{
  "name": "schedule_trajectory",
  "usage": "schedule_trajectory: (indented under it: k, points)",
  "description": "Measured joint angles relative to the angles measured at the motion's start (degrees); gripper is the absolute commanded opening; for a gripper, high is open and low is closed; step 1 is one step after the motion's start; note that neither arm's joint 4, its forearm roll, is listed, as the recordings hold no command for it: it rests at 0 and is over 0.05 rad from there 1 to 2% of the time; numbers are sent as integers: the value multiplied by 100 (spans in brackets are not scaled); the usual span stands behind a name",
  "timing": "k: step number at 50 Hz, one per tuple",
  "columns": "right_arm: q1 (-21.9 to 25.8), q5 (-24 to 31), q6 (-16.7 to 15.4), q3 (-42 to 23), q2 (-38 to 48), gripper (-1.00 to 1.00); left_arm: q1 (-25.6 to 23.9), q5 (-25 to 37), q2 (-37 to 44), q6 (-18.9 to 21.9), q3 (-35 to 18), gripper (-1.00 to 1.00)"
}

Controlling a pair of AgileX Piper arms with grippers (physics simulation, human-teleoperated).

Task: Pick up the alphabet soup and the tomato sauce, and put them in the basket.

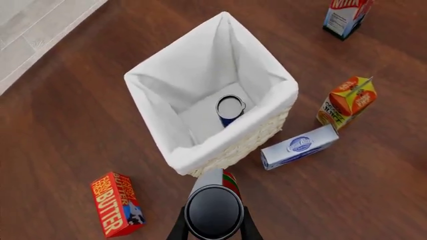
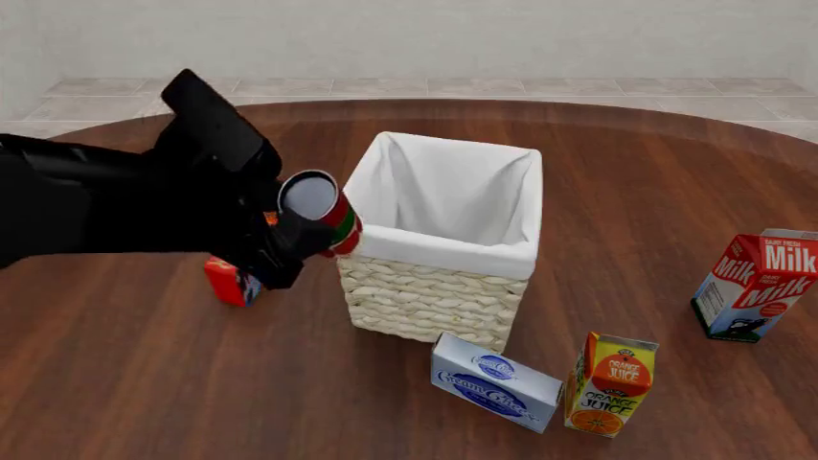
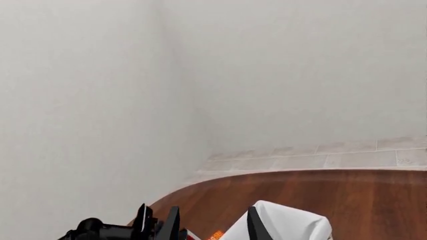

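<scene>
The basket (image 2: 442, 278) is a tall square box of pale woven wicker, its weave showing as thick horizontal braids, with a smooth white cloth lining folded over the rim. It stands near the middle of the dark, wood-grained bench (image 2: 128, 383). On its floor, seen from the left wrist view, lies a small can with a blue side and a silver rimmed top (image 1: 230, 107).

The sauce (image 2: 320, 213) is a short cylinder with a flat grey-silver top and a red label crossed by a green band. It is tilted, top toward the front camera, held up just outside the basket's near-left corner, about level with the rim. The left fingers (image 1: 214, 231) are closed on it, one black finger showing on each side of the can in the wrist view.

The right fingers (image 3: 213, 225) appear only as two dark tips with a gap between them at the edge of the right wrist view; nothing is seen between them.

On the bench around the basket: a red butter box (image 1: 117, 204) to its left, a flat blue-and-white carton (image 2: 496, 381) lying in front, an orange juice carton (image 2: 610, 385) upright just beside it, and a red-and-white milk carton (image 2: 754, 286) well apart on the right.
</scene>
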Motion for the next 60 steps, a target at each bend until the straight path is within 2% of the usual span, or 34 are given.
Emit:
schedule_trajectory:
  k: [35, 60]
  points:
    - [-85, -15, 15, -1, 4, 100, 60, -361, 930, 185, -580, -100]
    - [-143, -27, 25, 25, -13, 100, 103, -445, 1513, 208, -1246, -100]
